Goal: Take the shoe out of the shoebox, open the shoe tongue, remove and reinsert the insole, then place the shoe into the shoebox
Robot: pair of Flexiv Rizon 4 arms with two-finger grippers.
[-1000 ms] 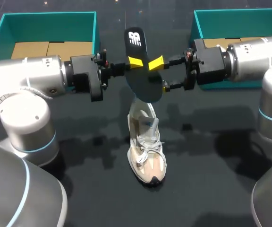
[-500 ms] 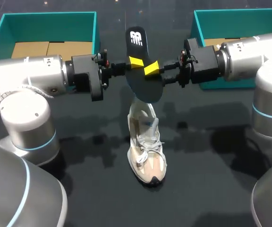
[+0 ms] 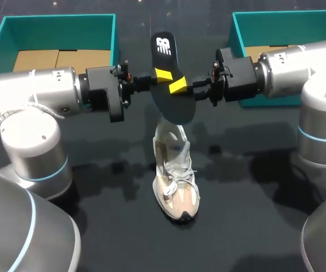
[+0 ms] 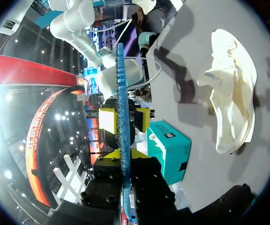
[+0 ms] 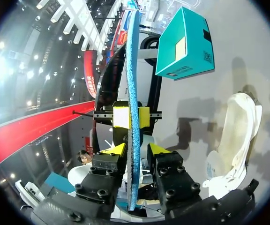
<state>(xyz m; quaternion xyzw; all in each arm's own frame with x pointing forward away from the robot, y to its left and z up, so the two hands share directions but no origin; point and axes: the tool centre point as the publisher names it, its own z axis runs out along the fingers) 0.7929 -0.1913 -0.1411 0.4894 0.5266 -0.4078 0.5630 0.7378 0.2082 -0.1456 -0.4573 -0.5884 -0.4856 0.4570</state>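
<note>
Insole (image 3: 174, 107), black on its face and blue along its edge, hangs tilted in the air above the shoe (image 3: 176, 181). Its lower end is just over the shoe's heel opening, and I cannot tell whether the two touch. The left tool (image 3: 162, 75) is clamped on the insole near its middle, one yellow tip on each face. The right tool (image 3: 178, 85) sits just beside it and straddles the same stretch. Its wrist view shows a slim gap at one finger, so I judge it spread, not yet gripping.

The handover looks like the risky part. If the left tool lets go before the right has closed, the insole would drop onto the shoe or the desk (image 3: 248, 187). With both tools on it, arms pulling in different directions could bend or twist so thin a piece. The two sets of fingers are so close that a small sideways error could knock them together.

The shoe stands upright on its sole in the middle of the desk, toe towards me, with open desk all round it. The left teal box (image 3: 4, 34) and right teal box (image 3: 236, 28) lie well apart from the shoe at the far corners. The right arm's wrist hangs in front of the right one.
</note>
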